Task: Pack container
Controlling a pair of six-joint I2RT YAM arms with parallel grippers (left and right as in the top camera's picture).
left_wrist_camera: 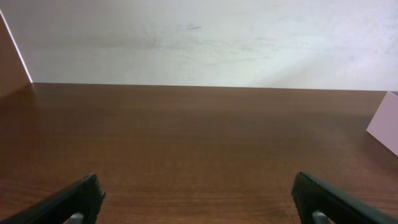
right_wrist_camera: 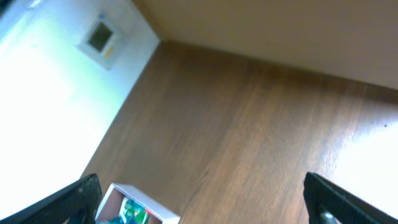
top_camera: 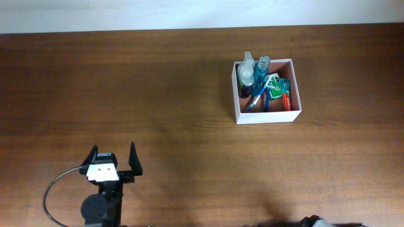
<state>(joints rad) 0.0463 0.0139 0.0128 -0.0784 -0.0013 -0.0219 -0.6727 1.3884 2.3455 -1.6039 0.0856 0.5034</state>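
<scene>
The container (top_camera: 238,107), a square white-walled box with a reddish-brown inside, stands at the back right of the table. In it are two clear bottles (top_camera: 248,68), a blue toothbrush (top_camera: 255,101) and a green and red packet (top_camera: 278,89). My left gripper (top_camera: 113,161) is open and empty at the front left, far from the container; its fingers show in the left wrist view (left_wrist_camera: 198,199). My right gripper (right_wrist_camera: 199,199) is open and empty, and its wrist view shows the container's corner (right_wrist_camera: 146,205) low down. In the overhead view only a bit of the right arm (top_camera: 315,222) shows.
A pale wall runs along the table's far edge (top_camera: 202,28). A black cable (top_camera: 57,186) loops from the left arm. A white corner of the container (left_wrist_camera: 387,124) shows at the right edge of the left wrist view.
</scene>
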